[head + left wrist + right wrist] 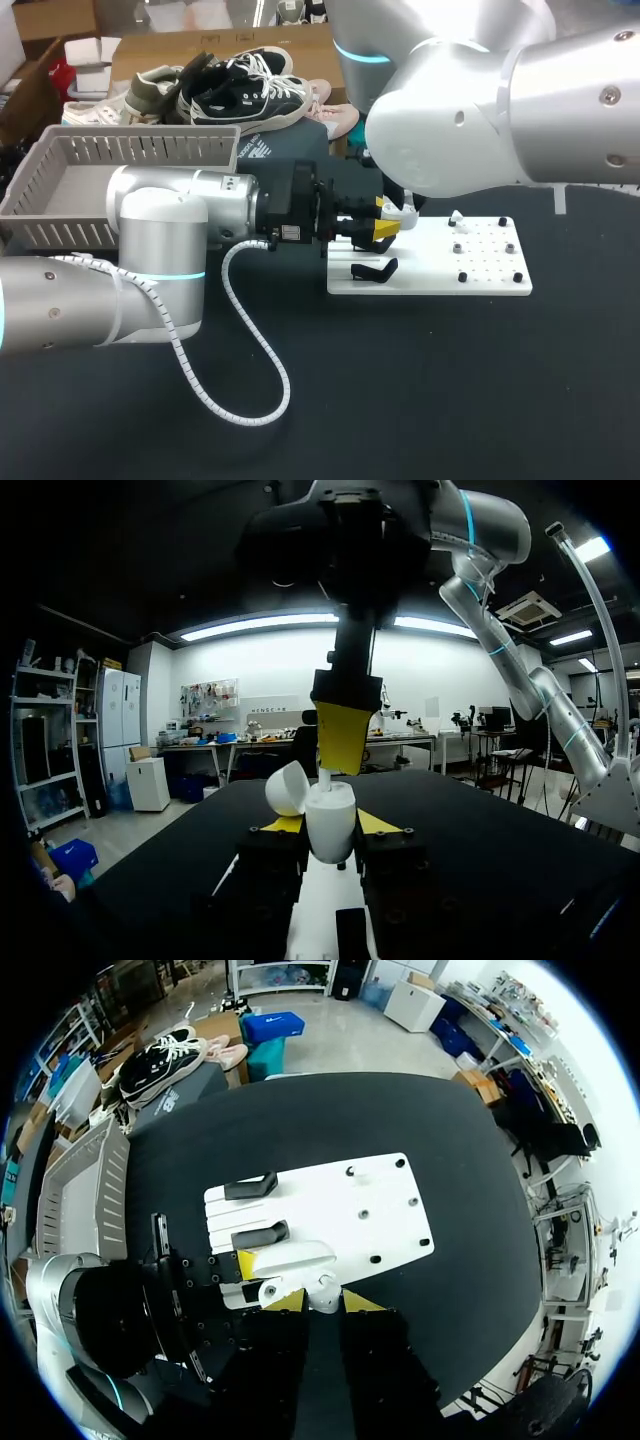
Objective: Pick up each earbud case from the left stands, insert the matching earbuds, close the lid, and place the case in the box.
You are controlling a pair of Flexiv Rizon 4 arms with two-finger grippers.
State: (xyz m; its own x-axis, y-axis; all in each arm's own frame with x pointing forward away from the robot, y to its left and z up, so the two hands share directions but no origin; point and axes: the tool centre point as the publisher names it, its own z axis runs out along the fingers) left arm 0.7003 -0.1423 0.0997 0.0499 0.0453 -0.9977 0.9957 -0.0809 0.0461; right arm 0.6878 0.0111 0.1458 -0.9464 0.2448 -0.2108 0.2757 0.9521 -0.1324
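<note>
The left claw point(331, 824) is closed on the white earbud case point(330, 832), holding it upright above the white board point(485, 272), lid swung open to one side. The right claw point(323, 1301) comes straight down over it, fingers pinched nearly together on what looks like a small white earbud point(323, 777), stem pointing down. The case's open mouth lies directly beneath that earbud, almost touching it. The box point(60, 185) is well apart, on the left.

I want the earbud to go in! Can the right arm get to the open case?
Probably yes. The right gripper hangs just above the case, held in the left gripper, lid tipped open; nothing seems to block it.
</note>
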